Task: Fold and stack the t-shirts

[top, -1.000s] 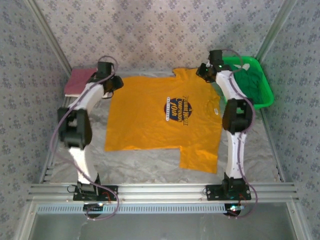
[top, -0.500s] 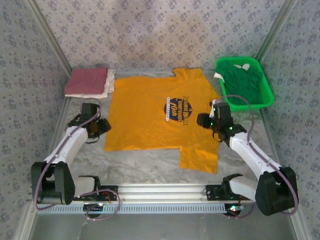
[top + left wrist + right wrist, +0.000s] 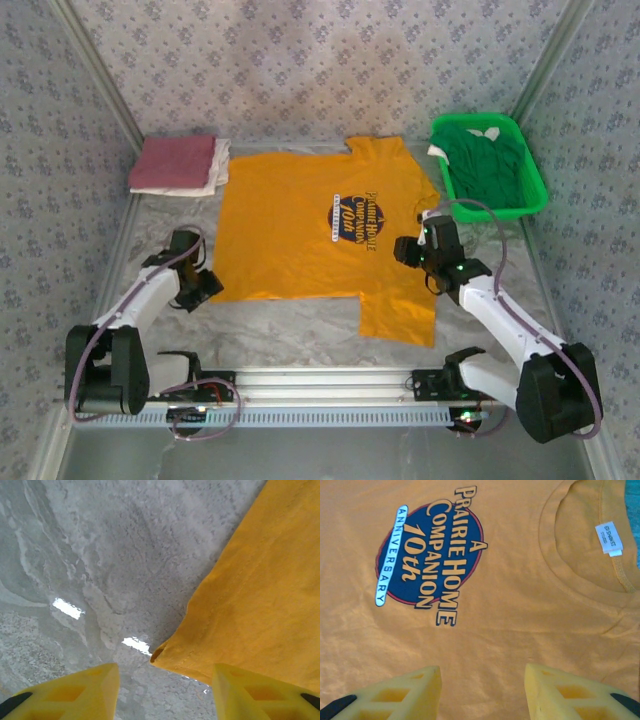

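Left wrist view: my left claw point(image 3: 164, 674) hangs low over the tabletop point(image 3: 90, 555), jaws about half apart, nothing held. The bottom-left corner of the orange-yellow t-shirt point(image 3: 260, 595) lies just ahead, between the jaws.

Judgement for a clean fold: straddle that hem corner, pinch both layers, lift only slightly, and move in step with the other side so the cloth does not skew.

My right claw point(image 3: 482, 672) hovers over the shirt's right half near the navy print point(image 3: 427, 555), jaws likewise parted and empty. It should take a matching edge, not mid-cloth.

Count, left to right:
- dusty red t-shirt point(image 3: 172, 160): 1, folded, atop the white one
- white t-shirt point(image 3: 216, 170): 1
- orange-yellow: 1, spread flat mid-tabletop
- green basket point(image 3: 530, 195): 1, holding green cloth point(image 3: 485, 165); number of pieces cannot tell
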{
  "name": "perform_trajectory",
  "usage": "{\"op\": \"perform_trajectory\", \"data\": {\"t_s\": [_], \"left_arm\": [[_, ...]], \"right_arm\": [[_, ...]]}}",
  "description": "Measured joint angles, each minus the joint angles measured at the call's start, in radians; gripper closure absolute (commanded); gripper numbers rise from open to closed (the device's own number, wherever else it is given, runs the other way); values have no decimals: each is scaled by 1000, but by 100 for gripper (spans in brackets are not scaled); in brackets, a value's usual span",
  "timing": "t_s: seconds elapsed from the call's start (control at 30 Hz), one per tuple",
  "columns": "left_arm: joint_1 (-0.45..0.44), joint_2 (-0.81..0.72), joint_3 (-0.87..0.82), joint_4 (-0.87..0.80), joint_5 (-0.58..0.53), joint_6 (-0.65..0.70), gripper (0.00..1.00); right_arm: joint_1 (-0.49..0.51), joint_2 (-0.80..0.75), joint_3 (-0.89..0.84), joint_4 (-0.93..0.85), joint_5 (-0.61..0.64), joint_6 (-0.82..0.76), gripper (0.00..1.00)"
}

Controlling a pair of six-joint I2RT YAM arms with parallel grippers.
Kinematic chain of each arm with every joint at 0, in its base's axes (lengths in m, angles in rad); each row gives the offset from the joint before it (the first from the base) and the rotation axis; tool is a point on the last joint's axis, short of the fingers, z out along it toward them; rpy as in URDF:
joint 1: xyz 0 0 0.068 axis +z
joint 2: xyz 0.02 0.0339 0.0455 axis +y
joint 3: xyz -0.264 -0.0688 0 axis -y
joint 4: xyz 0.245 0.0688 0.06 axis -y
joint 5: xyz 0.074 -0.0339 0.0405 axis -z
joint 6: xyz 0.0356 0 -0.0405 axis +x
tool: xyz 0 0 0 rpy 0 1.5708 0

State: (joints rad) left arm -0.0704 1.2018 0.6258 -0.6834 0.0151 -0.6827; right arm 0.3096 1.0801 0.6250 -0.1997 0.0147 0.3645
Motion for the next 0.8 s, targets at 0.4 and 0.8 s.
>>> {"op": "perform_trajectory", "data": {"t_s": [0.4, 0.8], "left_arm": [[-5, 45, -34, 132, 50, 6, 68], [-25, 18, -32, 37, 12, 11, 57]], "right_arm": [[0, 1, -27, 8, 24, 2, 49], [-17, 0, -28, -10, 27, 5, 49]]}}
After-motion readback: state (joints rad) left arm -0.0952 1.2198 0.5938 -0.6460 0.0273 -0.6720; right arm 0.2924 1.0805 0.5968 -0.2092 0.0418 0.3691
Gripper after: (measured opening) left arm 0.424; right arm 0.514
